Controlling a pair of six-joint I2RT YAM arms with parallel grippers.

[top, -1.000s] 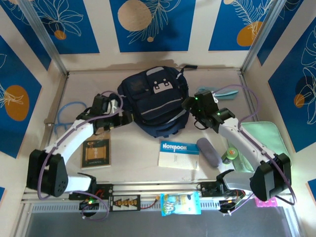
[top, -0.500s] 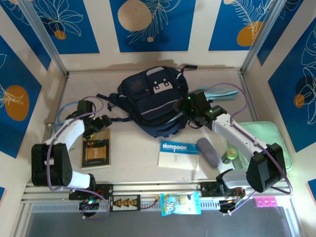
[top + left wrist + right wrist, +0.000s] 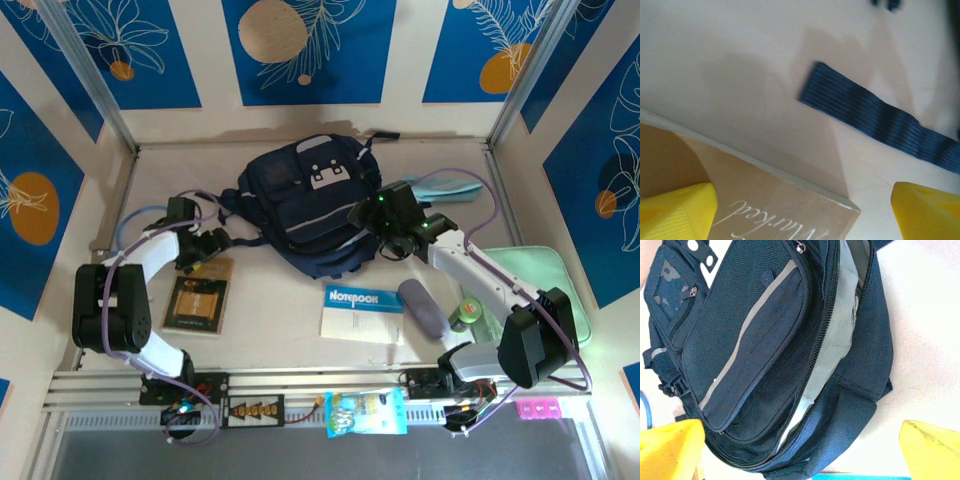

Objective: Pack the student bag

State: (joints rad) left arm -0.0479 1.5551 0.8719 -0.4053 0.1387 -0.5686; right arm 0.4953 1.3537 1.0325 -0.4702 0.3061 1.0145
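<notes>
The student bag (image 3: 310,205), a dark navy backpack with a grey-white patch, lies at the back middle of the table. In the right wrist view the student bag (image 3: 765,340) has its main zip parted, showing pale grey lining (image 3: 837,335). My right gripper (image 3: 368,225) hovers at the bag's right side and stands open (image 3: 800,452), with nothing between its yellow fingers (image 3: 670,450). My left gripper (image 3: 203,252) is open over the top edge of a brown book (image 3: 195,300). Its fingers (image 3: 675,212) straddle the corner of the book (image 3: 770,205), with a navy strap (image 3: 875,120) just beyond.
A blue and white notebook (image 3: 363,312) lies in front of the bag, beside a grey-purple case (image 3: 425,308) and a green can (image 3: 465,315). The mint-green zip case (image 3: 540,285) is at the right. A blue cable (image 3: 135,225) loops at the far left, and a snack packet (image 3: 365,412) sits on the front rail.
My left arm has drawn back from the bag's left side and down to the brown book's top edge. My right gripper has shifted left, closer to the bag's open zip.
</notes>
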